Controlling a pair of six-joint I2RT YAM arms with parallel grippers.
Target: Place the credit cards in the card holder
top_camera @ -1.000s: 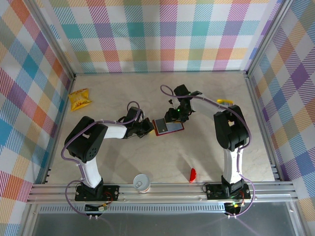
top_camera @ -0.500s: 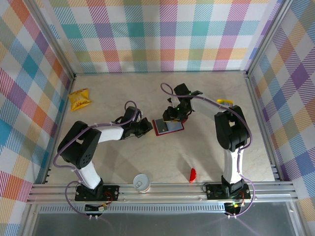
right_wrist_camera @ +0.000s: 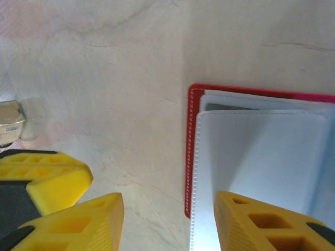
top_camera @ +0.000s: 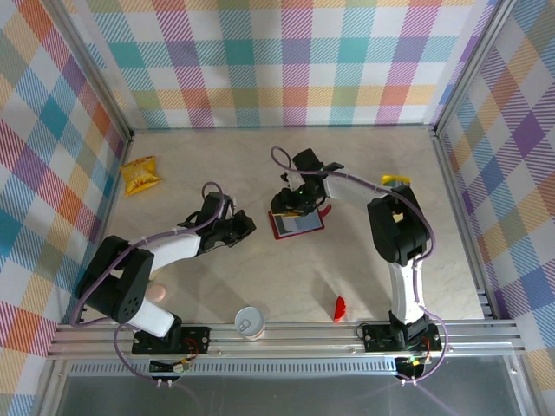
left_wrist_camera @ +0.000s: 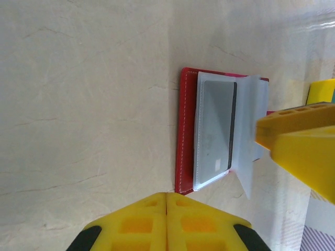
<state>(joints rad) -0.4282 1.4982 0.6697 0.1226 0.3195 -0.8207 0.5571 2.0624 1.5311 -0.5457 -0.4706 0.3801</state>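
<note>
Since a second ago the left arm has drawn back from the holder (top_camera: 297, 223), and the right end effector (top_camera: 293, 199) has shifted left along the holder's far edge. The holder itself has stayed put near the middle of the desk (top_camera: 217, 165).

The left end effector (left_wrist_camera: 166, 201) has its fingers pressed together with nothing between them, and it points at the holder from just beside it. The right end effector (right_wrist_camera: 167, 198) stands spread and empty above the clear sleeves. In the left wrist view one sleeve leaf is raised beside a right finger. I cannot tell whether the two touch.

The holder (left_wrist_camera: 186, 130) lies open, face up, red cover down, with a grey card already showing in a sleeve. In the top view its long axis runs roughly left to right, the right end turned slightly away from the arms. Its stitched red edge faces the left arm.

The cards (top_camera: 395, 181) lie well apart from it, by the right arm. The step in hand looks like readying the open holder, with no card picked up yet. Next, the right arm probably has to fetch a single card from the stack. The card must then be turned to line up with a sleeve, while the left keeps the holder from sliding or closing.
</note>
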